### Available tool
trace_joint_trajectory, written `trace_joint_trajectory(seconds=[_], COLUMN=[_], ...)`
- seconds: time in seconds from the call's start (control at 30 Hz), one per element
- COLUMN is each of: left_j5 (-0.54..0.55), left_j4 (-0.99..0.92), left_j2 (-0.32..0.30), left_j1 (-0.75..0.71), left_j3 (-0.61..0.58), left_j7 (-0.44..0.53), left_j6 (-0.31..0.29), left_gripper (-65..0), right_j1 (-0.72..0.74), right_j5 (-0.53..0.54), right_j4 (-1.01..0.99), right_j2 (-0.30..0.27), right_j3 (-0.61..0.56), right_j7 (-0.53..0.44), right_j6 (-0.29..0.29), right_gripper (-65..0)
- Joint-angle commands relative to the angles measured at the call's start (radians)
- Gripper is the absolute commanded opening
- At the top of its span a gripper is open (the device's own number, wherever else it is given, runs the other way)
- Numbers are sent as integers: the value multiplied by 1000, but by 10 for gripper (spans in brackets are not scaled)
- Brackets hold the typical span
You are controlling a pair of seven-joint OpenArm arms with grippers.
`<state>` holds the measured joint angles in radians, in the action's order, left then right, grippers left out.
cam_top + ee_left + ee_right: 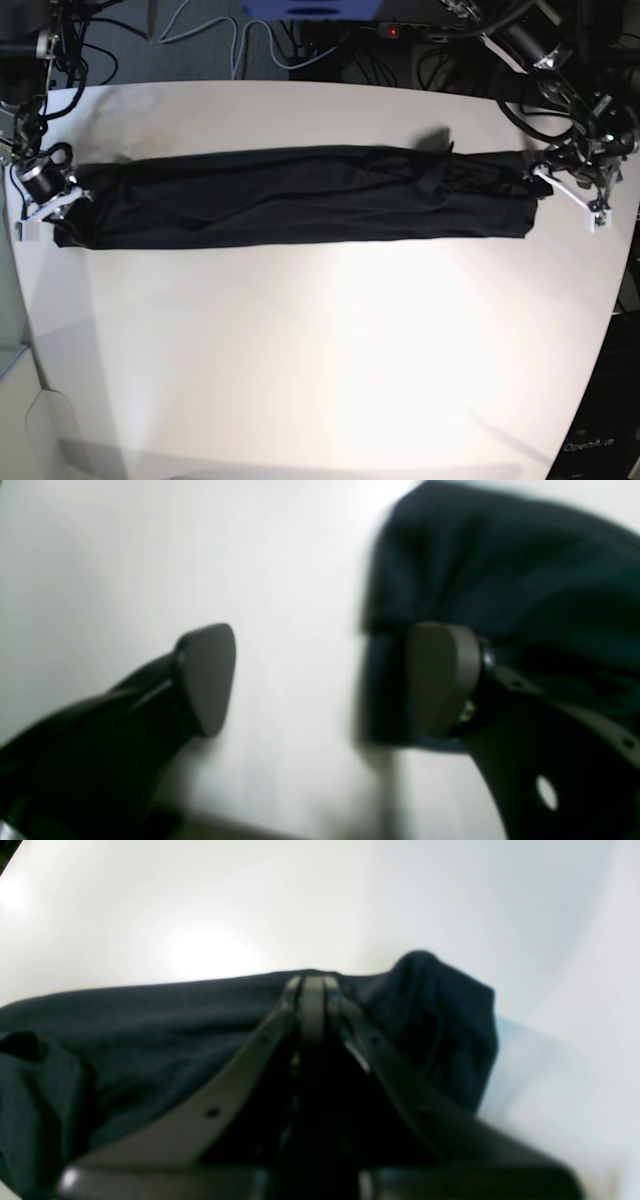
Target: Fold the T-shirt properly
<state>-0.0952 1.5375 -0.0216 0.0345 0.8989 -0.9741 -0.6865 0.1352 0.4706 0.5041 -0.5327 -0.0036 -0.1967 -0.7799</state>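
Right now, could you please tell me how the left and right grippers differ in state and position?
The left gripper has its jaws wide apart; the right gripper's are shut. The left is at the shirt's right end in the base view, the right at its left end. Both are dark.

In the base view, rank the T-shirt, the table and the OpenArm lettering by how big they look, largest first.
1. The table
2. The T-shirt
3. The OpenArm lettering
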Motion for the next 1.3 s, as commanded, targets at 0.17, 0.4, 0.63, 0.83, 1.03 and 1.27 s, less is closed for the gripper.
trace_joint_trajectory(seconds=[0.17, 0.4, 0.63, 0.83, 1.03, 1.27], left_j5=[25, 65, 300, 429, 463, 458], left_j4=[14, 24, 22, 16, 14, -68], left_j2=[1, 4, -71, -103, -97, -100], left_j1=[28, 31, 29, 26, 25, 25], left_j3=[9, 9, 10, 10, 10, 12], left_j7=[10, 7, -139, -207, -234, -223], left_j6=[-12, -12, -12, -12, -12, -12], left_gripper=[-140, -140, -140, -140, -140, -140], right_j1=[-29, -29, -29, -29, -29, -29], right_j5=[-192, -192, -194, -194, -220, -243], right_j4=[-29, -29, -29, -29, -29, -29], right_j2=[29, 36, 36, 35, 35, 36], right_j3=[-17, -20, -20, -20, -20, -17], right_j7=[219, 220, 222, 222, 222, 219], right_j6=[82, 82, 82, 82, 82, 82], right_gripper=[-650, -650, -650, -650, -650, -650])
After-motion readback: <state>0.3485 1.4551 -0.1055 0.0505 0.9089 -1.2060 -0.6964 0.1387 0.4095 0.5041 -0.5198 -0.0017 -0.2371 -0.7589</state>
